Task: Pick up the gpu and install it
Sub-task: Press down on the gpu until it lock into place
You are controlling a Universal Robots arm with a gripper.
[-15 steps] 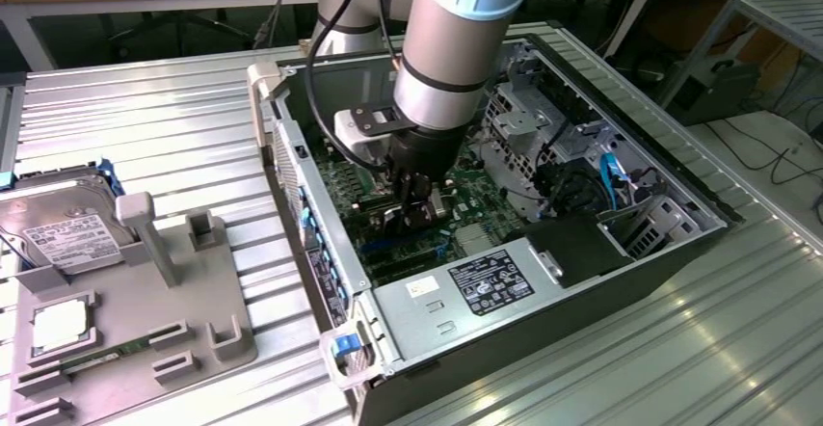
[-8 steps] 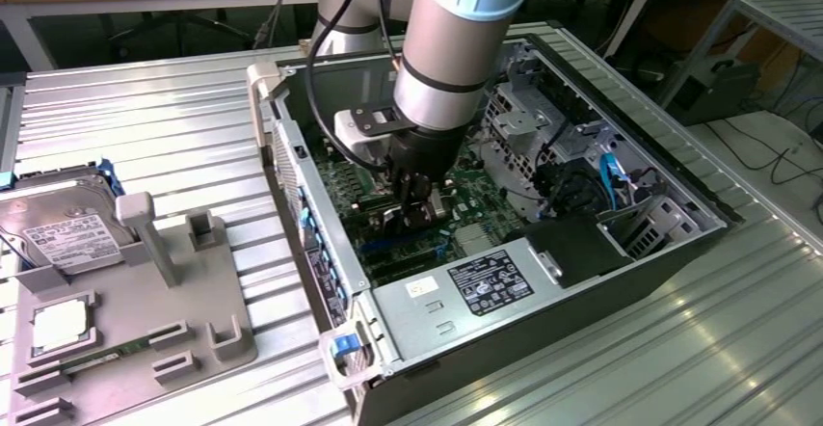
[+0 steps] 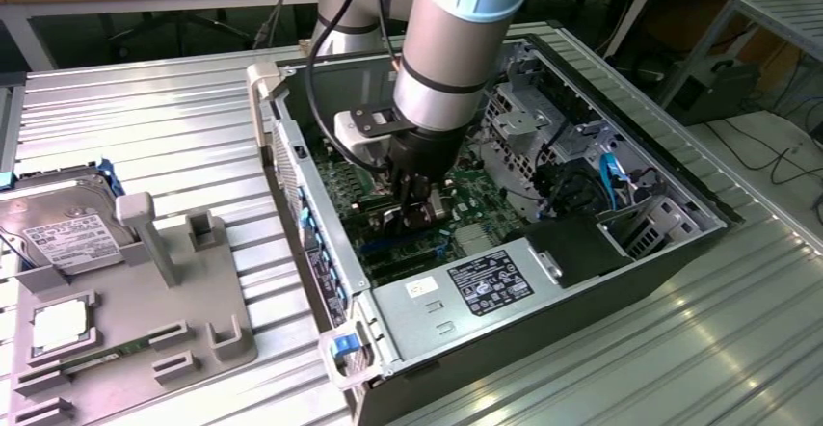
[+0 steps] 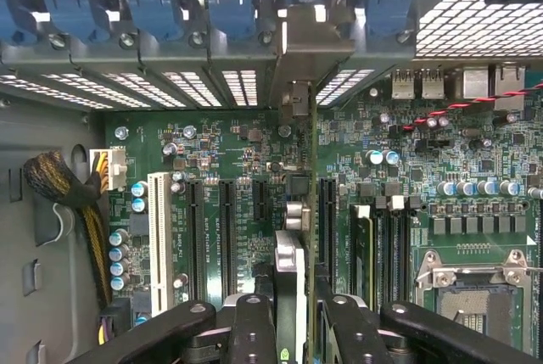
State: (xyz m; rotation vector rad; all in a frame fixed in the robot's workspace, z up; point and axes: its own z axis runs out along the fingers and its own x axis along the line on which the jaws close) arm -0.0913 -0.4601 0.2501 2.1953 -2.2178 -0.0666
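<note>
1. On the exterior view's left, a grey holder tray (image 3: 193, 320) on the ribbed metal counter (image 3: 154, 127) holds a hard drive (image 3: 58, 228).
2. At centre, the arm reaches into the open computer case (image 3: 553, 349).
3. The claw (image 4: 293, 313) grips the gpu (image 4: 299, 211), held edge-on between its fingers (image 4: 254, 322) just above the green motherboard (image 4: 475, 211).
4. The card's bracket meets the rear slot covers (image 4: 195, 75).

Drive cage (image 3: 541, 127) and case wall (image 3: 303, 195) hem the motherboard (image 4: 212, 203) gap
</note>
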